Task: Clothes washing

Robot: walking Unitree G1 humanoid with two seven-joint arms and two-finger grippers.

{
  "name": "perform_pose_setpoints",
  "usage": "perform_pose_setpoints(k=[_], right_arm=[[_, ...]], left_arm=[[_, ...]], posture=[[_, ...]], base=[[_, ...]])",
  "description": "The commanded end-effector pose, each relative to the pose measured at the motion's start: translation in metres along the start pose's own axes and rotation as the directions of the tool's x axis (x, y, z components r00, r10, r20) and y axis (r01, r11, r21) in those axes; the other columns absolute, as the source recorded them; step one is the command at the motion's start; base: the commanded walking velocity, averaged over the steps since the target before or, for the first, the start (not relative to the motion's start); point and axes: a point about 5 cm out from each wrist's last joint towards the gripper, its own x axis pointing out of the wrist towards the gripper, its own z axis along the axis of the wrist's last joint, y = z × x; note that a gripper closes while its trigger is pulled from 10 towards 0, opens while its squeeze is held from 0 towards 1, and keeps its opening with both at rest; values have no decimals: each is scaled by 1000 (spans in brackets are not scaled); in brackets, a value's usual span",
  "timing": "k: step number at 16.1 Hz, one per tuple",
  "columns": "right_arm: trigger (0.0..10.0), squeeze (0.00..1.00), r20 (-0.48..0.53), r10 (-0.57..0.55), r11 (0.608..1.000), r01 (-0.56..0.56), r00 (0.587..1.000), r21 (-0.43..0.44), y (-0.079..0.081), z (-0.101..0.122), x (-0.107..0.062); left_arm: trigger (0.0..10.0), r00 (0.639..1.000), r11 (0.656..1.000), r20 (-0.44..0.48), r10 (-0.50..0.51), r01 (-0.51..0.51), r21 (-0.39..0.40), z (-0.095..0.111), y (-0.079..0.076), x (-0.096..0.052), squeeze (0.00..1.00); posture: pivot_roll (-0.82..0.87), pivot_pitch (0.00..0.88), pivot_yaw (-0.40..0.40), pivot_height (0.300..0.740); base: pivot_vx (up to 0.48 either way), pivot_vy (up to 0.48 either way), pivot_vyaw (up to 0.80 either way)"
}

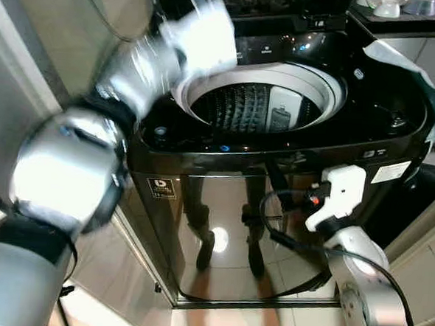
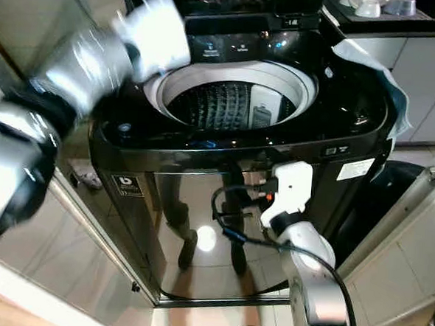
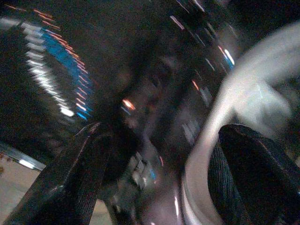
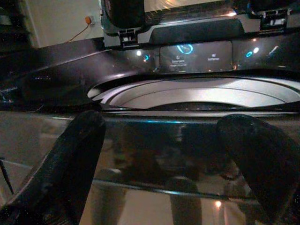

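A black top-loading washing machine stands before me with its lid up. Its round white-rimmed opening shows the dark ribbed drum. My left arm is raised, blurred, over the back left rim of the opening. In the left wrist view my left gripper is open with nothing between its fingers. My right arm is low in front of the machine's glossy front panel. My right gripper is open and empty, facing the machine's front edge below the lit control panel.
A pale blue-white cloth drapes over the machine's right side. A counter with white cups stands behind it on the right. A dark bin sits on the floor to the right. A wall closes in on the left.
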Motion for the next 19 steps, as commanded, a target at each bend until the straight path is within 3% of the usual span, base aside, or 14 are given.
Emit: perform_pose_setpoints(k=[1, 3, 4, 5, 6, 7, 9, 10, 11, 12, 14, 19], right_arm=[[10000, 0, 10, 13, 1000, -13, 1000, -6, 2, 1, 4], [10000, 0, 14, 3, 1000, -3, 1000, -16, -3, -1, 11], [10000, 0, 35, -27, 999, 29, 999, -41, -6, 1, 15], [10000, 0, 114, -148, 981, 161, 982, -112, -19, 14, 20], [10000, 0, 200, -180, 963, 214, 963, -165, -26, 30, 25], [10000, 0, 230, -198, 958, 238, 953, -162, -28, 36, 26], [10000, 0, 255, -225, 949, 271, 940, -162, -34, 40, 28], [10000, 0, 262, -228, 947, 276, 938, -165, -34, 40, 29], [10000, 0, 271, -237, 942, 288, 933, -170, -36, 40, 29], [10000, 0, 269, -240, 941, 291, 933, -171, -37, 39, 29], [10000, 0, 259, -230, 945, 279, 938, -172, -35, 36, 33], [10000, 0, 148, -133, 983, 149, 980, -103, -17, 13, 52]], left_arm=[[10000, 996, 997, 70, 46, -42, -57, 12, 14, -1, 0], [10000, 955, 996, 297, 6, 20, -83, 30, 4, -5, 0], [10000, 936, 995, 351, -3, 36, -88, 31, -5, -8, 0], [10000, 919, 991, 394, -20, 71, -115, 27, -23, -13, 0], [10000, 906, 979, 421, -32, 113, -169, 22, -41, -19, 0], [10000, 901, 970, 433, -12, 115, -213, 19, -48, -23, 0], [10000, 911, 910, 398, 105, 73, -408, 8, -73, -42, 0], [10000, 915, 899, 385, 119, 66, -434, 7, -78, -49, 0], [10000, 927, 807, 251, 280, -85, -585, -5, -86, -73, 0], [10000, 937, 780, 170, 304, -142, -610, -17, -94, -83, 0], [10000, 979, 829, 124, 162, -67, -555, -30, -129, -92, 0], [10000, 988, 803, -71, 135, -151, -577, -59, -149, -98, 0]], posture=[[-295, 0, 127, 740], [-264, 0, 107, 740], [-254, 0, 102, 740], [-237, 0, 93, 740], [-233, 0, 90, 740], [-232, 0, 87, 740], [-231, 0, 80, 740], [-231, 0, 80, 740], [-231, 0, 83, 740], [-223, 0, 80, 740], [-211, 0, 68, 740], [-208, 0, 46, 740]], base=[[0, 0, 0], [0, 0, 0], [0, 0, 0], [0, 0, 0], [0, 0, 0], [0, 0, 0], [0, 0, 0], [0, 0, 0], [0, 0, 0], [0, 0, 0], [0, 0, 0], [0, 0, 0]])
